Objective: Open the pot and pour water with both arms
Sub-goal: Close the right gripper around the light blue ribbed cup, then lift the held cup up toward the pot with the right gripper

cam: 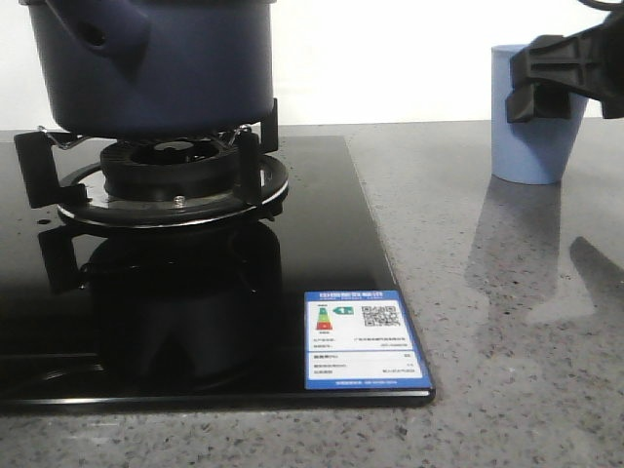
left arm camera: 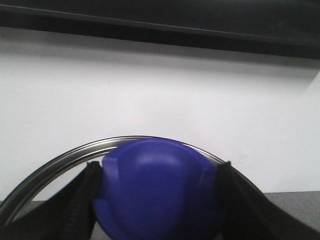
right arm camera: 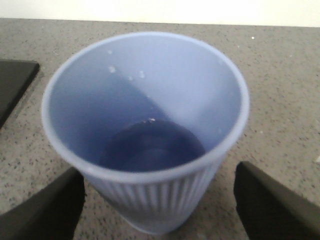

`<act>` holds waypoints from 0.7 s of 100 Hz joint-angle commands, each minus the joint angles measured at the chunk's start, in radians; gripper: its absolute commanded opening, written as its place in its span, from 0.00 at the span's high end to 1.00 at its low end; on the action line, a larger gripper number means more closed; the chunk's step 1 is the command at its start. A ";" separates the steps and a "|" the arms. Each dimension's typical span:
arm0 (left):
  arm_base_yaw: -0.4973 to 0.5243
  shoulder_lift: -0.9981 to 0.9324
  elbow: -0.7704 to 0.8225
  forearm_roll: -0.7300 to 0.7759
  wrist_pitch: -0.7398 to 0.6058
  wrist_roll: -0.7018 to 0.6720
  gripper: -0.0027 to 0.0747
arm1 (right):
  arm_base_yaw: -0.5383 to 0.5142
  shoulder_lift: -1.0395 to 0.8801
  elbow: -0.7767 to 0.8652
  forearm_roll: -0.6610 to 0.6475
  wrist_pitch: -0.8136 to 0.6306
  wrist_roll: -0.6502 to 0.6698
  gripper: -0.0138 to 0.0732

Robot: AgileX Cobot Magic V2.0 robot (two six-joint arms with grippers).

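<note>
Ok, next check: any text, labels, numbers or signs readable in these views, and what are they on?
Blue-and-white label on the black glass hob, front corner: shows a coloured rating chart and a QR code; all its print is too small and blurred to read.
Pot, cup, both wrist views: no text.

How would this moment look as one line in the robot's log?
left end effector: shut on lid knob | right end effector: open around cup | pot: on burner
</note>
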 commanded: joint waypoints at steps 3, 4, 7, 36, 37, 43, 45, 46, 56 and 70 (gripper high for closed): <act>0.000 -0.027 -0.038 0.002 -0.116 0.000 0.51 | 0.001 0.005 -0.063 -0.006 -0.066 0.006 0.23; 0.000 -0.027 -0.038 0.002 -0.116 0.000 0.51 | 0.001 0.009 -0.066 -0.006 -0.066 0.006 0.23; 0.000 -0.027 -0.038 0.002 -0.116 0.000 0.51 | 0.001 0.019 -0.073 -0.006 -0.066 0.006 0.23; 0.000 -0.027 -0.038 0.002 -0.116 0.000 0.51 | 0.001 0.109 -0.109 -0.004 -0.145 0.011 0.23; 0.000 -0.027 -0.038 0.002 -0.116 0.000 0.51 | 0.001 0.112 -0.109 -0.004 -0.149 0.014 0.23; 0.000 -0.027 -0.038 0.002 -0.116 0.000 0.51 | 0.001 0.123 -0.109 -0.004 -0.155 0.030 0.23; 0.000 -0.027 -0.038 0.002 -0.116 0.000 0.51 | 0.001 0.128 -0.109 -0.004 -0.155 0.032 0.23; 0.000 -0.027 -0.038 0.002 -0.116 0.000 0.51 | 0.001 0.131 -0.109 -0.004 -0.155 0.032 0.23; 0.000 -0.027 -0.038 0.002 -0.118 0.000 0.51 | 0.001 0.147 -0.109 -0.004 -0.165 0.032 0.23; 0.000 -0.027 -0.038 0.002 -0.118 0.000 0.51 | 0.001 0.163 -0.109 -0.004 -0.212 0.034 0.23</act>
